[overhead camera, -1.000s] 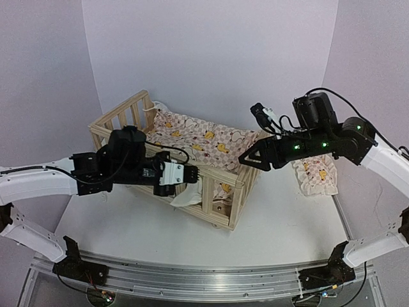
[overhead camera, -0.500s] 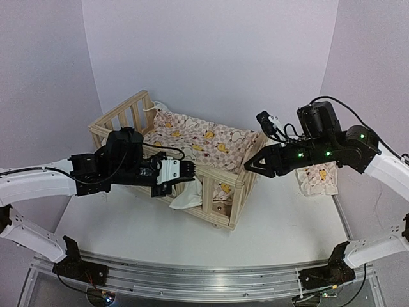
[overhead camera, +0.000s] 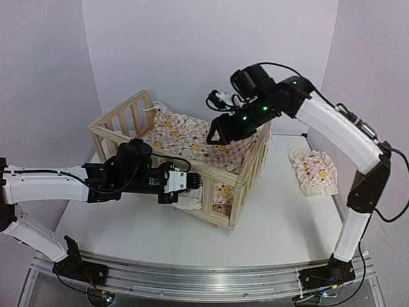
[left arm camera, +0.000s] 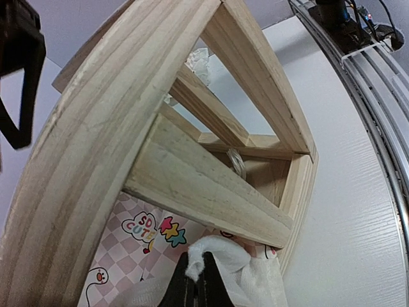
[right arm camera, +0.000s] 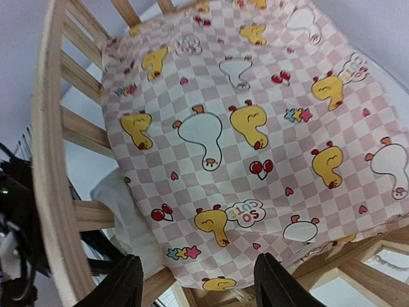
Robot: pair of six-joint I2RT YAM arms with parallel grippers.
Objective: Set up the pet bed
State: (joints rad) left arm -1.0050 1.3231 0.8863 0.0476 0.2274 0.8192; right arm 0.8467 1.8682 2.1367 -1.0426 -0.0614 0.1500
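Note:
The pet bed is a light-wood slatted frame left of centre. The pink-checkered duck cushion lies inside it, and a white fold of it hangs out through the near slats. My left gripper is at the near railing, shut on that white fold; in the left wrist view the shut fingertips pinch the white fabric under a slat. My right gripper hovers open over the cushion's right part. In the right wrist view it is spread wide above the cushion, touching nothing.
The small matching pillow lies on the table to the right of the bed. The bed's railing runs along the left of the right wrist view, with my left arm outside it. A metal rail lines the table's near edge.
My right arm swung up and left from beside the bed's right end to above the cushion. My left gripper shifted slightly right and down along the near railing, still pinching the white fold.

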